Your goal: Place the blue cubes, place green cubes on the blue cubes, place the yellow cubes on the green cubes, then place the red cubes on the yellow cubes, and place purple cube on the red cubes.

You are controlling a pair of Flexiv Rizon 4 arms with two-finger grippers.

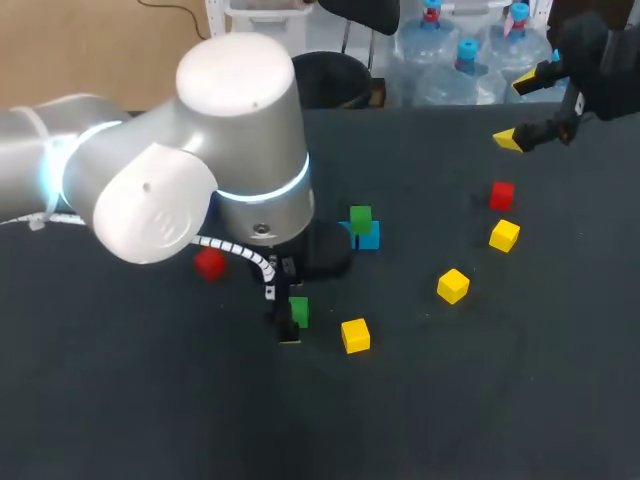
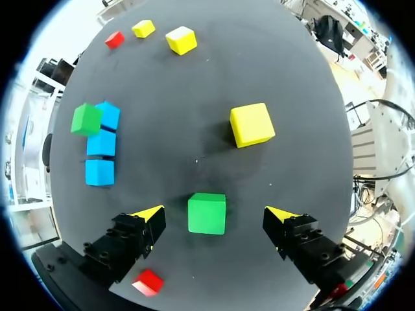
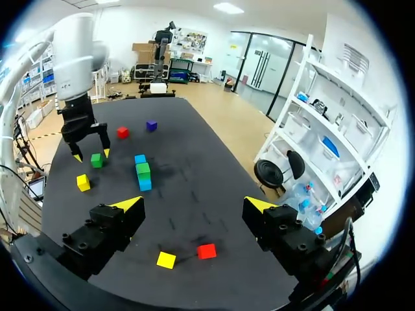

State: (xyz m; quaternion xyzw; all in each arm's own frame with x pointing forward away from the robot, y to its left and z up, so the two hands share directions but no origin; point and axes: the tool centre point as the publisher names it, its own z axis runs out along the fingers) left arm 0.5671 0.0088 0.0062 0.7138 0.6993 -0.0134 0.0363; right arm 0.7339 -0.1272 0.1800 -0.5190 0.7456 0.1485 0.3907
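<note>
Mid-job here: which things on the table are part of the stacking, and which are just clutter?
Part of the job:
blue cubes
green cubes
yellow cubes
red cubes
purple cube

Just lying about:
nothing that I can see; only those cubes sit on the table

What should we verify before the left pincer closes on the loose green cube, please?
1. The left pincer is open: ok.
2. The loose green cube lies between its fingers, touching neither: ok.
3. The fingers are low enough to grip the cube's sides: cannot tell.
4. The nearest yellow cube is clear of the fingers: ok.
5. The blue cubes offer a bare top beside the stacked green cube: ok.
6. The right pincer is open and well away from the blue cubes: ok.
</note>
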